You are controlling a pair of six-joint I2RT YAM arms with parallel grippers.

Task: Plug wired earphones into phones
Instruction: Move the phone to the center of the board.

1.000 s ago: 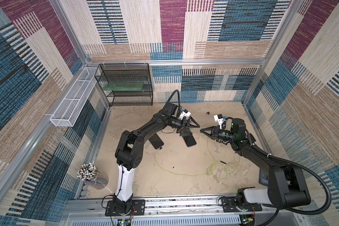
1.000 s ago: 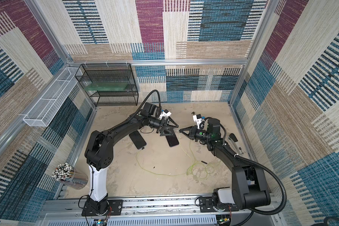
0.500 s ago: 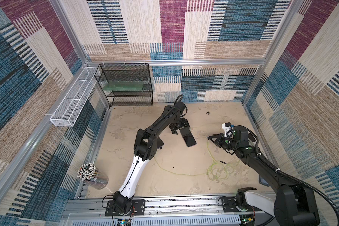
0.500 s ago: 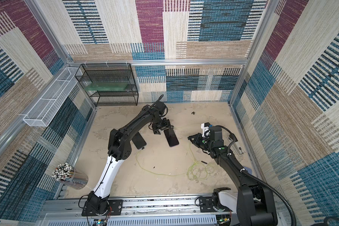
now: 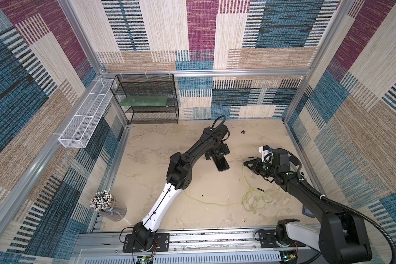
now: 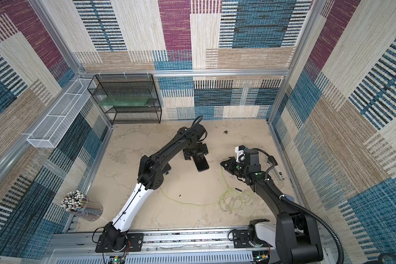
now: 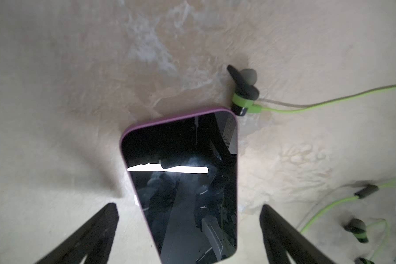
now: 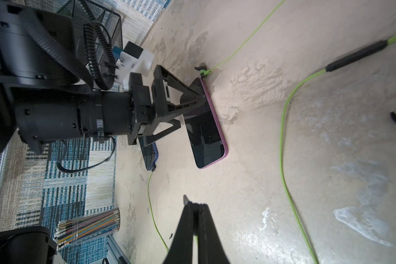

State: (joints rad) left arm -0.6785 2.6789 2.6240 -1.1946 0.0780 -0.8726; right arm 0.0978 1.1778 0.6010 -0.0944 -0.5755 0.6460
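Left hand (image 7: pixel 188 205) now downward — phone (image 7: pixel 181 148) between its wide fingers (image 7: pixel 96 228).

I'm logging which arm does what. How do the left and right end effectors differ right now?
The left end effector stands wide open; the right end effector is shut. The left is empty and straddles the purple-edged black phone from above; the right pinches what looks like the small plug of the thin yellow-green wired earphones, beside that phone. The left points down, the right sideways towards the phone. Both are black and tapered.
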